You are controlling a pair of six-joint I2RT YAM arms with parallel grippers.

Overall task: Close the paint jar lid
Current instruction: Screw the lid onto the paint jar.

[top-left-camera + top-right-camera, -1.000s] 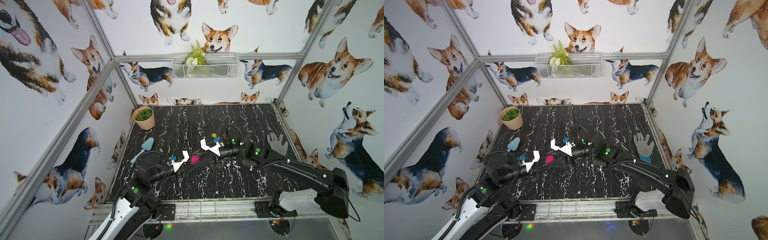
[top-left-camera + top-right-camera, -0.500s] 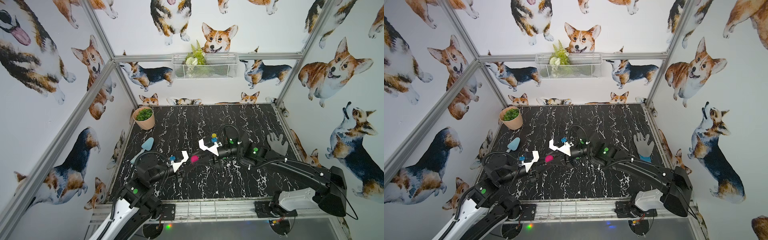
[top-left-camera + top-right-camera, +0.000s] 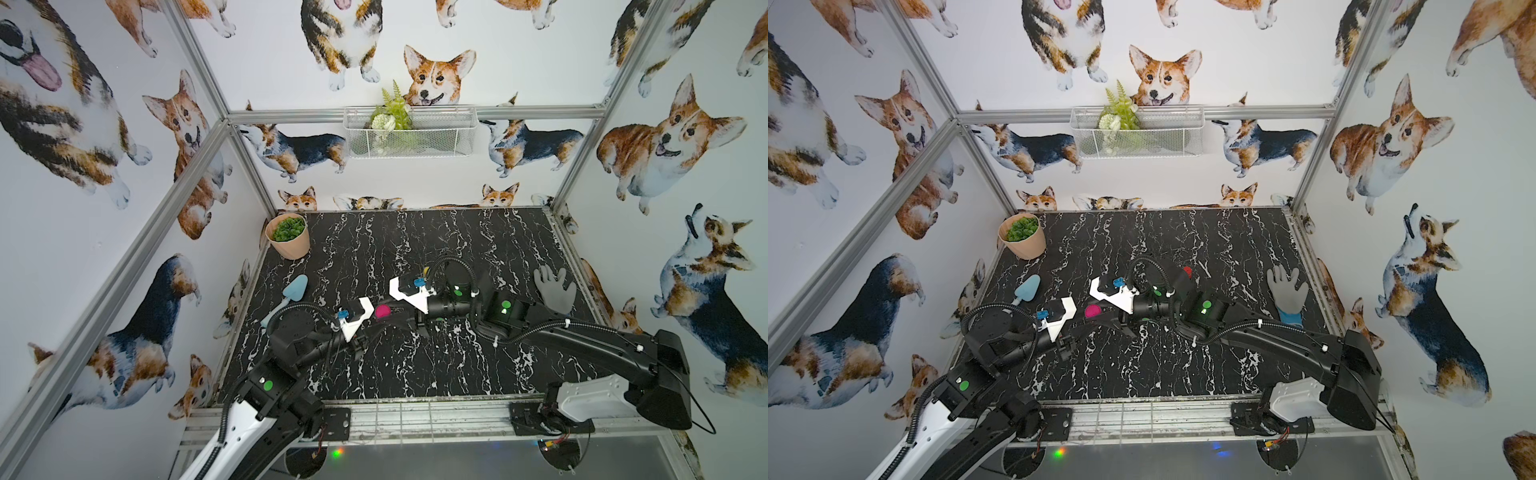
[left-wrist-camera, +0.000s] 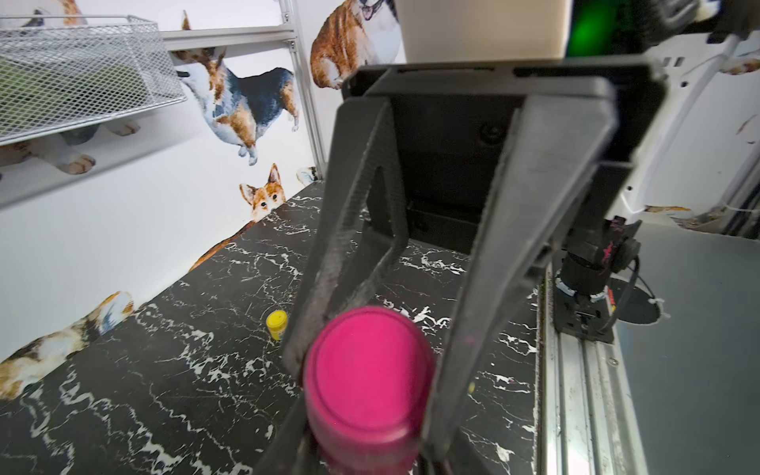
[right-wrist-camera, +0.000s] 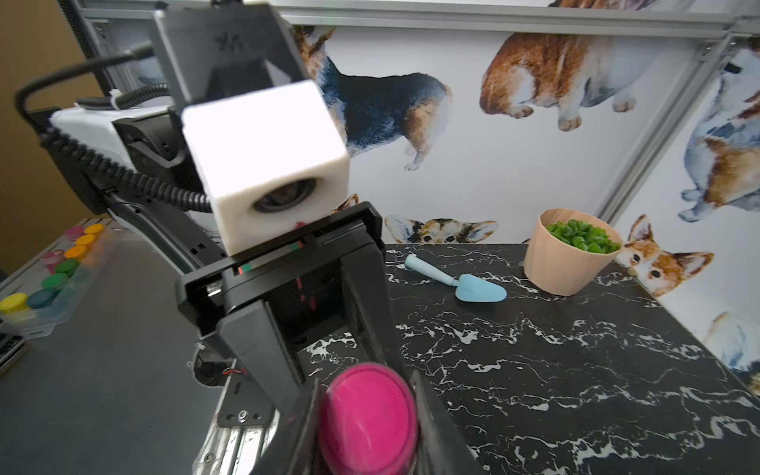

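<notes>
Left wrist view: round magenta plastic paint jar (image 4: 364, 446), lid (image 4: 366, 370) on, gripped from opposite sides.
Both the left gripper (image 5: 353, 382) and the right gripper (image 3: 398, 312) are clamped on it.

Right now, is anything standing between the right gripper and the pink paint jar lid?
Nothing visible. The right gripper has its fingers against both sides of the pink lid, which sits on the jar held by the left gripper. The small yellow jar stands apart on the table.

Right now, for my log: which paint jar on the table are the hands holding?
The pink jar, gripped by both the left hand and the right hand; the yellow jar sits apart, untouched.
</notes>
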